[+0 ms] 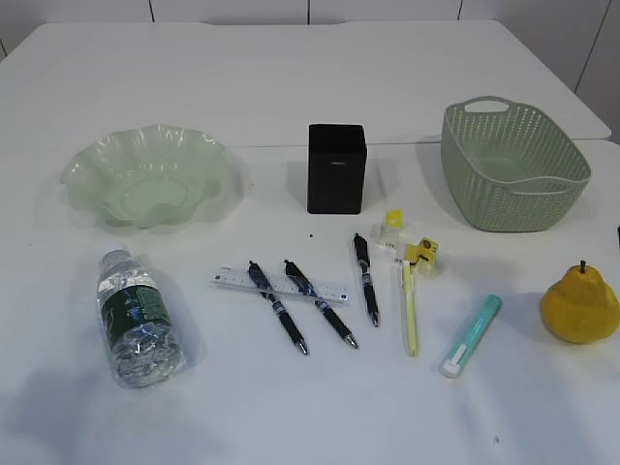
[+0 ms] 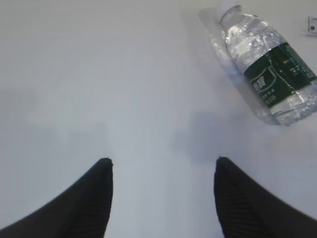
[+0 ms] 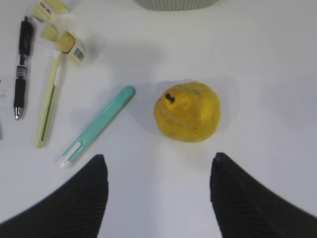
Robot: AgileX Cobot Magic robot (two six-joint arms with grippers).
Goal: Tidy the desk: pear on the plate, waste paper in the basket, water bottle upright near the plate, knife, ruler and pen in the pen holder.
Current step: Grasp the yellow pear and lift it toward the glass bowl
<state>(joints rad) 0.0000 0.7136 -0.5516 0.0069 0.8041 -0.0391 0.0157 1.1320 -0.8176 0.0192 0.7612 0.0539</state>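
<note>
The yellow pear (image 1: 579, 305) stands at the desk's right edge; in the right wrist view the pear (image 3: 188, 112) lies just beyond my open, empty right gripper (image 3: 158, 157). The water bottle (image 1: 139, 318) lies on its side at front left. My left gripper (image 2: 163, 161) is open over bare desk, with the bottle (image 2: 267, 64) off to its upper right. The ruler (image 1: 281, 285) lies under two black pens (image 1: 278, 307); a third pen (image 1: 366, 279) is beside them. A teal knife (image 1: 471, 335), yellow paper scraps (image 1: 423, 254), the plate (image 1: 145, 179), pen holder (image 1: 336, 168) and basket (image 1: 513, 165) also show.
A slim yellow pen-like stick (image 1: 410, 310) lies between the third black pen and the teal knife. A second white table (image 1: 291, 68) butts against the desk behind. Neither arm shows in the exterior view.
</note>
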